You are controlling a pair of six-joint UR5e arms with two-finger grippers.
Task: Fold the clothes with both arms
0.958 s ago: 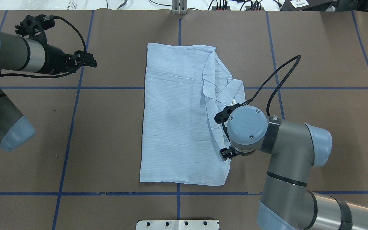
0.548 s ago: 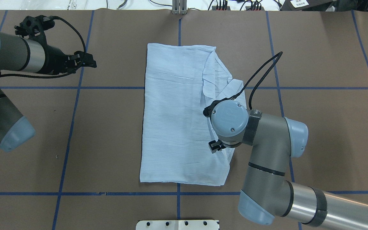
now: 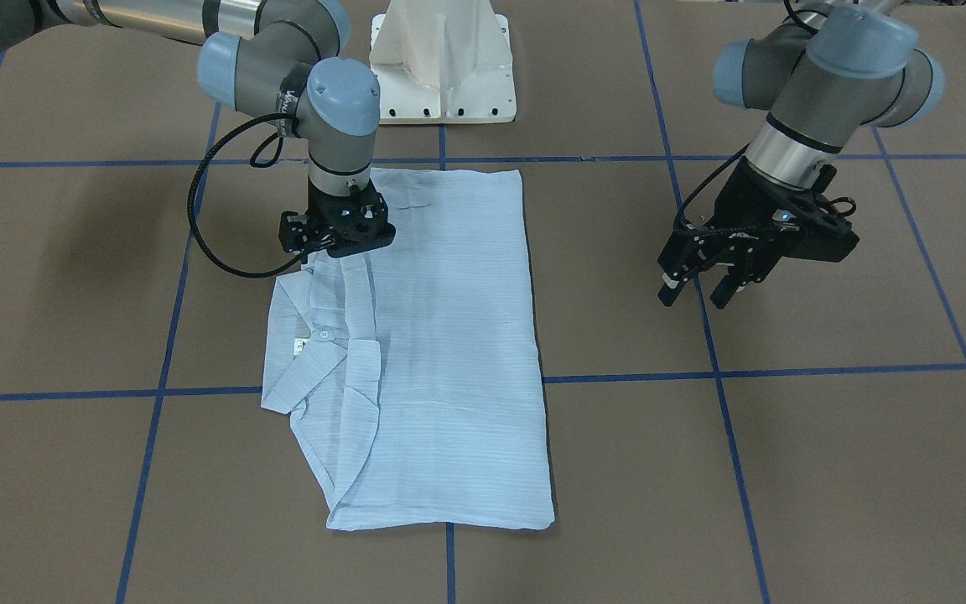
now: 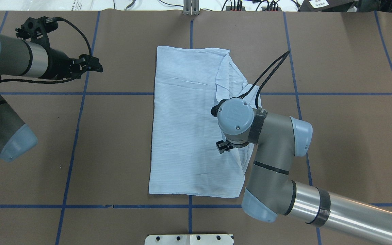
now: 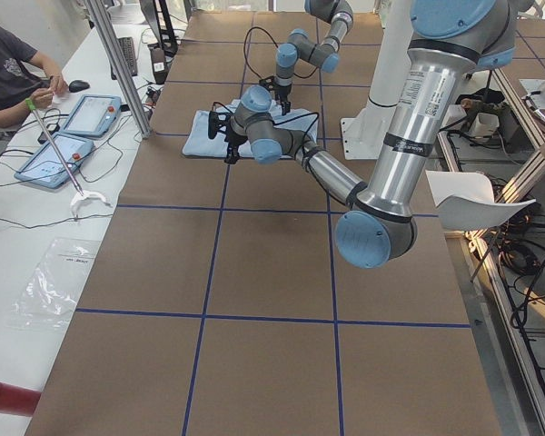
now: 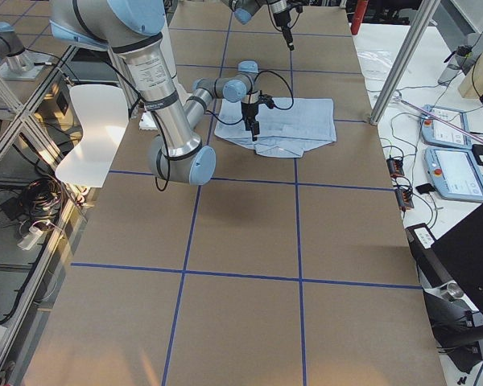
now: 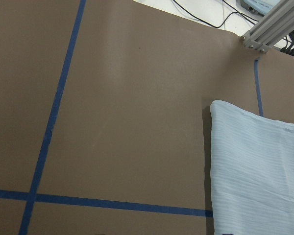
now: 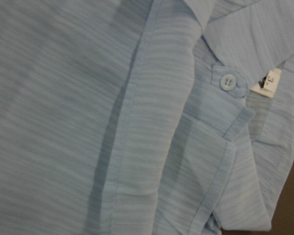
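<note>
The light blue striped shirt (image 4: 185, 129) lies flat on the brown table, folded into a tall rectangle. Its collar (image 3: 298, 352) and a folded flap stick out on the robot's right side. The right wrist view is filled with fabric, a white button (image 8: 228, 82) and the neck label (image 8: 269, 81). My right gripper (image 3: 339, 252) points straight down onto the shirt's right strip near the collar. Its fingers are just above the cloth, but I cannot tell whether they are open or closed. My left gripper (image 3: 697, 289) hovers open and empty above bare table, well off the shirt's left edge (image 7: 213, 161).
The white pedestal base (image 3: 441, 75) stands at the robot's side of the table. Blue tape lines (image 4: 77, 129) cross the brown surface. An aluminium post (image 4: 191, 8) stands at the far edge. An operator (image 5: 9, 73) sits at a side table with tablets (image 5: 73, 127).
My right arm has swung leftward in the overhead view, from the shirt's right edge to over its right strip. The left arm and the shirt have not visibly moved.
</note>
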